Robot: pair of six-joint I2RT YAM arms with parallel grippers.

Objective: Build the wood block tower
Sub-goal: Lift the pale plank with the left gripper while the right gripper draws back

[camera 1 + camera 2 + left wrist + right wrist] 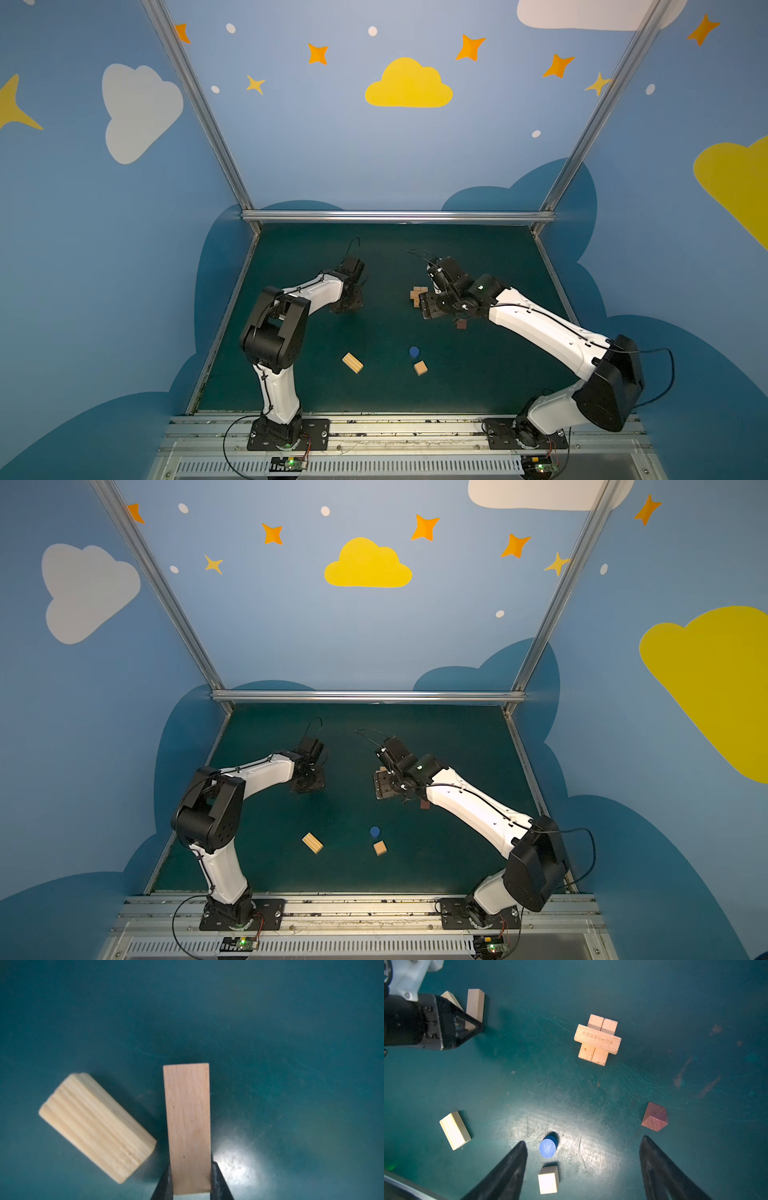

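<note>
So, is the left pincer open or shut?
Shut: the left pincer clamps a tan bar, fingers pressing both sides in its wrist view.

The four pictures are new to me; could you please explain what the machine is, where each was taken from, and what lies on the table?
It is a robot: a left arm and a right arm bolted at the near edge of a green table, each ending in a two-fingered gripper. Both top views come from one camera pair overhead; the remaining two come from cameras on the arms' wrists. The left gripper is shut on a tan bar, with a pale ribbed block beside it. The right gripper is open and empty. On the table lie the tower, so far two bars with one laid across, a blue disc, a tan cube, a brown wedge and another pale block.
</note>
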